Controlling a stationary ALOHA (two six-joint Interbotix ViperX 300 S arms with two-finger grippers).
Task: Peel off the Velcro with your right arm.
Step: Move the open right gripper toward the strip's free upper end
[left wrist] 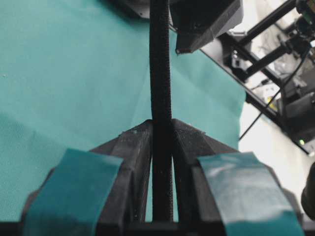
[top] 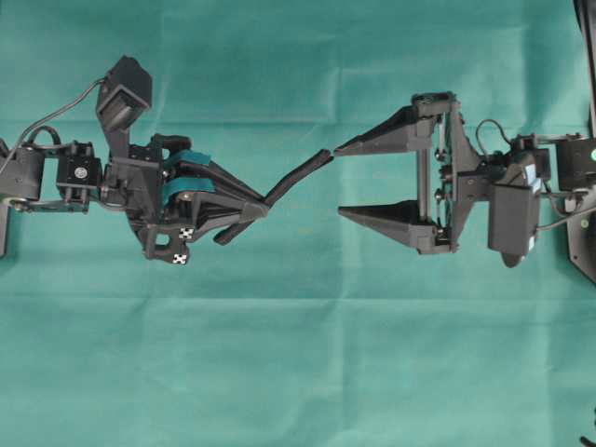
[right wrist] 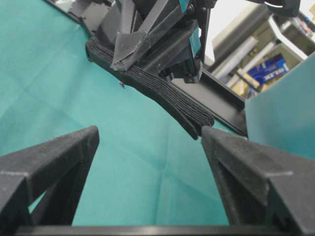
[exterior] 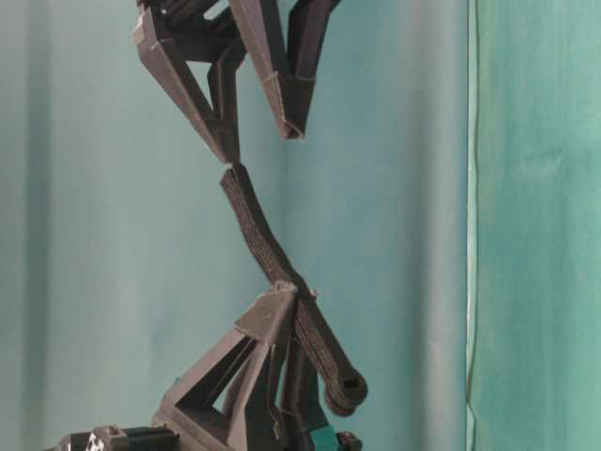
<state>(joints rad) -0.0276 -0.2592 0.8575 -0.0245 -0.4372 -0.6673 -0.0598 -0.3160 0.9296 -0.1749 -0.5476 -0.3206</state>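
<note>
The Velcro (top: 300,174) is a thin black strap held in mid-air above the green cloth, slanting up to the right. My left gripper (top: 263,207), with teal-taped fingers, is shut on it near its middle. In the left wrist view the strap (left wrist: 160,73) runs straight out between the pinching tips (left wrist: 161,127). The rounded end (exterior: 346,390) hangs out behind the left fingers. My right gripper (top: 339,181) faces it, open wide. The strap's free end (right wrist: 199,120) lies right at the tip of one right finger (right wrist: 216,142), not between the jaws (right wrist: 150,132). Whether they touch I cannot tell.
Green cloth (top: 298,354) covers the whole table. A black frame rail (right wrist: 221,101) runs along the table's edge behind the left arm, with shelves and boxes beyond it. The left arm's camera block (top: 123,93) sticks out toward the far side.
</note>
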